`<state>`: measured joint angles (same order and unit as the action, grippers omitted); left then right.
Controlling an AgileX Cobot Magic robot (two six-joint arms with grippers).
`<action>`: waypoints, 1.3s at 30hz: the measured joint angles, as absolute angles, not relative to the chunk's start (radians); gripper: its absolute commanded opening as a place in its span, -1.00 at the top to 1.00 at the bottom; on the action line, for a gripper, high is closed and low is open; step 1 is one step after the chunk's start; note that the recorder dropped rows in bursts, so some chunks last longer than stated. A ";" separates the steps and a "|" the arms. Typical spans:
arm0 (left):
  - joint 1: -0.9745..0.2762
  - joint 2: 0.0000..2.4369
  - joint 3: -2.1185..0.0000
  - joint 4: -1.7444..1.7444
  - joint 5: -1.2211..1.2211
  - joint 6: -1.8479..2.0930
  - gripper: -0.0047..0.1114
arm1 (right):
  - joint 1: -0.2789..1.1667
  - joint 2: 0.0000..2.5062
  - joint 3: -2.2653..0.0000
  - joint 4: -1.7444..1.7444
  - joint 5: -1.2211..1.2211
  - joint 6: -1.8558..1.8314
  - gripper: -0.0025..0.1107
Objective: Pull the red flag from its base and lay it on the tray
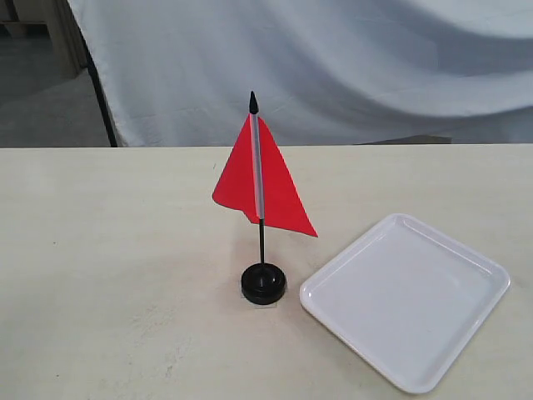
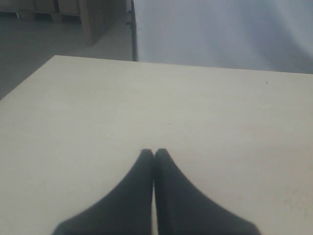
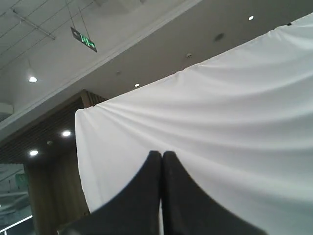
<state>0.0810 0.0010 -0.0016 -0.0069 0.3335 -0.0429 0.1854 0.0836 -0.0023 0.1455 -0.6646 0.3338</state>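
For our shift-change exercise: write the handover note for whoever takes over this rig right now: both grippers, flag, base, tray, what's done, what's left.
Left gripper: shut, holding nothing, above the table.
Right gripper: shut, holding nothing, pointing up at the white curtain.
Red flag stands upright in its base; the tray lies just right of it in the exterior view, not touching.
Done: nothing.
Left: grip the flag, pull it out, lay it on the tray.

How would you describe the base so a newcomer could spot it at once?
On the pale table in front of the white backdrop cloth, a red flag stands upright just left of the white square tray in the exterior view. The base is the small round black puck at the foot of its pole, the only low, dark thing on the table.
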 measured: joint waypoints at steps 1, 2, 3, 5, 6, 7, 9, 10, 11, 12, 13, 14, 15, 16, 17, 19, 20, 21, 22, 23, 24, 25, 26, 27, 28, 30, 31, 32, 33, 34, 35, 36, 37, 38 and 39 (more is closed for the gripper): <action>0.081 0.001 -0.002 -0.007 0.334 -0.043 0.92 | 0.185 0.127 -0.009 0.142 -0.677 0.339 0.96; 0.081 0.001 -0.002 -0.007 0.334 -0.043 0.92 | 0.185 0.168 -0.018 0.137 -0.682 0.341 0.96; 0.081 0.001 -0.002 -0.007 0.334 -0.043 0.92 | 0.185 0.224 -0.034 0.121 -0.687 0.341 0.96; 0.081 0.001 -0.002 -0.007 0.334 -0.043 0.92 | 0.185 0.338 -0.069 0.070 -0.714 0.342 0.96; 0.081 0.001 -0.002 -0.007 0.334 -0.043 0.92 | 0.185 0.407 -0.089 0.033 -0.738 0.342 0.96; 0.081 0.001 -0.002 -0.007 0.334 -0.043 0.92 | 0.185 0.479 -0.110 -0.007 -0.768 0.344 0.96; 0.081 0.001 -0.002 -0.007 0.334 -0.043 0.92 | 0.185 0.627 -0.148 -0.090 -0.836 0.358 0.96; 0.081 0.001 -0.002 -0.007 0.334 -0.043 0.92 | 0.185 0.702 -0.165 -0.132 -0.873 0.364 0.96; 0.081 0.001 -0.002 -0.007 0.334 -0.043 0.92 | 0.185 0.764 -0.177 -0.168 -0.902 0.369 0.96; 0.081 0.001 -0.002 -0.007 0.334 -0.043 0.92 | 0.185 0.859 -0.196 -0.222 -0.942 0.374 0.96; 0.081 0.001 -0.002 -0.007 0.334 -0.043 0.92 | 0.187 0.923 -0.209 -0.255 -0.962 0.376 0.96; 0.081 0.001 -0.002 -0.007 0.334 -0.043 0.92 | 0.192 0.987 -0.222 -0.283 -0.979 0.381 0.96; 0.081 0.001 -0.002 -0.007 0.334 -0.043 0.92 | 0.201 1.088 -0.240 -0.312 -0.999 0.381 0.96; 0.081 0.001 -0.002 -0.007 0.334 -0.043 0.92 | 0.211 1.155 -0.250 -0.325 -1.010 0.374 0.96; 0.081 0.001 -0.002 -0.007 0.334 -0.043 0.92 | 0.222 1.239 -0.260 -0.335 -1.027 0.363 0.96; 0.081 0.001 -0.002 -0.007 0.334 -0.043 0.92 | 0.257 1.405 -0.291 -0.342 -1.072 0.323 0.96; 0.081 0.001 -0.002 -0.007 0.334 -0.043 0.92 | 0.276 1.468 -0.313 -0.345 -1.091 0.308 0.96; 0.081 0.001 -0.002 -0.007 0.334 -0.043 0.92 | 0.294 1.561 -0.339 -0.350 -1.114 0.286 0.96; 0.081 0.001 -0.002 -0.007 0.334 -0.043 0.92 | 0.311 1.620 -0.369 -0.352 -1.125 0.274 0.96; 0.081 0.001 -0.002 -0.007 0.334 -0.043 0.92 | 0.324 1.689 -0.401 -0.353 -1.134 0.264 0.96; 0.081 0.001 -0.002 -0.007 0.334 -0.043 0.92 | 0.335 1.754 -0.432 -0.356 -1.139 0.257 0.96; 0.081 0.001 -0.002 -0.007 0.334 -0.043 0.92 | 0.342 1.801 -0.455 -0.356 -1.144 0.257 0.96; 0.081 0.001 -0.002 -0.007 0.334 -0.043 0.92 | 0.347 1.855 -0.480 -0.356 -1.150 0.257 0.96; 0.081 0.001 -0.002 -0.007 0.334 -0.043 0.92 | 0.355 1.902 -0.501 -0.356 -1.160 0.255 0.96; 0.081 0.001 -0.002 -0.007 0.334 -0.043 0.92 | 0.357 1.935 -0.514 -0.356 -1.172 0.255 0.96; 0.081 0.001 -0.002 -0.007 0.334 -0.043 0.92 | 0.361 1.998 -0.536 -0.356 -1.191 0.255 0.96; 0.081 0.001 -0.002 -0.007 0.334 -0.043 0.92 | 0.361 2.019 -0.543 -0.356 -1.194 0.255 0.96; 0.081 0.001 -0.002 -0.007 0.334 -0.043 0.92 | 0.361 2.034 -0.548 -0.356 -1.196 0.255 0.96; 0.081 0.001 -0.002 -0.007 0.334 -0.043 0.92 | 0.361 2.043 -0.554 -0.356 -1.195 0.255 0.96; 0.081 0.001 -0.002 -0.007 0.334 -0.043 0.92 | 0.361 2.047 -0.557 -0.356 -1.198 0.255 0.96; 0.081 0.001 -0.002 -0.007 0.334 -0.043 0.92 | 0.361 2.049 -0.559 -0.356 -1.198 0.255 0.96; 0.081 0.001 -0.002 -0.007 0.334 -0.043 0.92 | 0.361 2.049 -0.563 -0.356 -1.200 0.255 0.96; 0.081 0.001 -0.002 -0.007 0.334 -0.043 0.92 | 0.361 2.049 -0.566 -0.358 -1.202 0.255 0.96; 0.081 0.001 -0.002 -0.007 0.334 -0.043 0.92 | 0.361 2.049 -0.568 -0.358 -1.205 0.255 0.96; 0.081 0.001 -0.002 -0.007 0.334 -0.043 0.92 | 0.361 2.049 -0.568 -0.358 -1.206 0.255 0.95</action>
<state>0.0810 0.0010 -0.0016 -0.0069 0.3335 -0.0429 0.3610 2.0490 -0.5677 -0.3577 -1.2061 0.2551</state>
